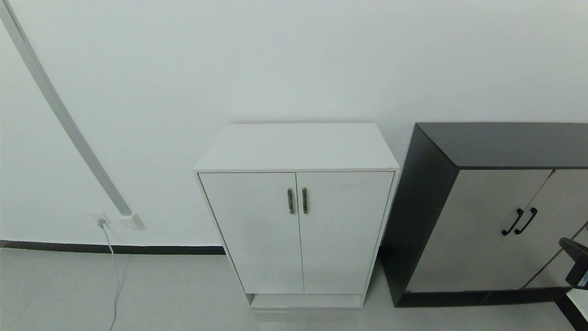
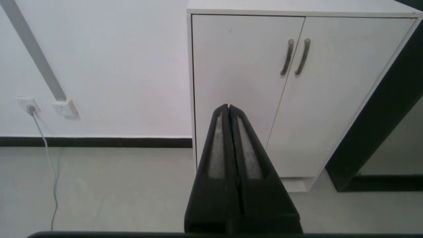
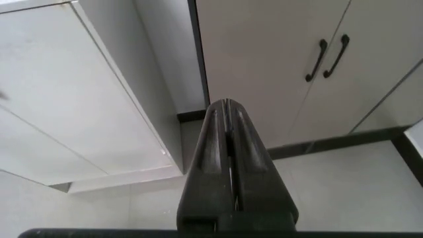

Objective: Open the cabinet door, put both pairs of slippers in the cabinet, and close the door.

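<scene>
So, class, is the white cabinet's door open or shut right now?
Shut: both doors of the white cabinet sit flush with its front, handles side by side at the seam.

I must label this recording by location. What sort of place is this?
Probably a plain indoor room, perhaps an entryway or test room: a white two-door cabinet stands against a bare white wall, a black cabinet beside it, and a wall socket above the grey floor.

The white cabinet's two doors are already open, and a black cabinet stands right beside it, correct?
Not quite. The white cabinet's two doors are shut, their handles side by side at the middle, as the head view shows. The black cabinet does stand right beside it.
</scene>
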`<state>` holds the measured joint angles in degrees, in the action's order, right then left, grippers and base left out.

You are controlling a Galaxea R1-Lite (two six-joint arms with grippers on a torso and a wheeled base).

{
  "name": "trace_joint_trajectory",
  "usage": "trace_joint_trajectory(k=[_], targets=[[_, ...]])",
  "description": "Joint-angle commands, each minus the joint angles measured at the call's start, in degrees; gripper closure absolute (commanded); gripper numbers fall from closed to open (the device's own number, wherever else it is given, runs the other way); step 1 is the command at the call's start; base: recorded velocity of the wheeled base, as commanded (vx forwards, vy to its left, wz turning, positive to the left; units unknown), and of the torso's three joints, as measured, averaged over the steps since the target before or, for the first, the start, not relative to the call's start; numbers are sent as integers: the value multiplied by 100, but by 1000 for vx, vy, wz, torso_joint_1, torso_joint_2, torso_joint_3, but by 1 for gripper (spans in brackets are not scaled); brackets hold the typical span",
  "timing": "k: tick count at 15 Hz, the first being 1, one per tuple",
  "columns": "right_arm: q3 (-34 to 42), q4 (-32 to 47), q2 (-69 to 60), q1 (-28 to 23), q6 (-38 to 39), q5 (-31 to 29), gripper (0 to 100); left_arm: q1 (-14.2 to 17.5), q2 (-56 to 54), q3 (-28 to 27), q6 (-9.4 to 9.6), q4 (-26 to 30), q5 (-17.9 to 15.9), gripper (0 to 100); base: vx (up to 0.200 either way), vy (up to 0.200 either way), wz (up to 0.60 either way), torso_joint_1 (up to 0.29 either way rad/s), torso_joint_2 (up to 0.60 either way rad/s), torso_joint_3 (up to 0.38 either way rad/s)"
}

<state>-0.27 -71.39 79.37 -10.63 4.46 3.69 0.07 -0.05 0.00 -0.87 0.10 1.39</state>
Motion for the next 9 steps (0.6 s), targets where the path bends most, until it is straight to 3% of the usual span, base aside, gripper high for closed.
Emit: trace_joint_trajectory(k=[1,3,9], targets=[[27,485,-774,0,-7,26,100,1,5,0,-1,-1,2,100,0,0,0,0,0,0],[27,1013,-1222,0,-7,211,100,1,5,0,-1,-10,2,100,0,0,0,0,0,0],[27,3579,-3024,17,-393,1204,100,1,5,0,7,-1,2,100,0,0,0,0,0,0]])
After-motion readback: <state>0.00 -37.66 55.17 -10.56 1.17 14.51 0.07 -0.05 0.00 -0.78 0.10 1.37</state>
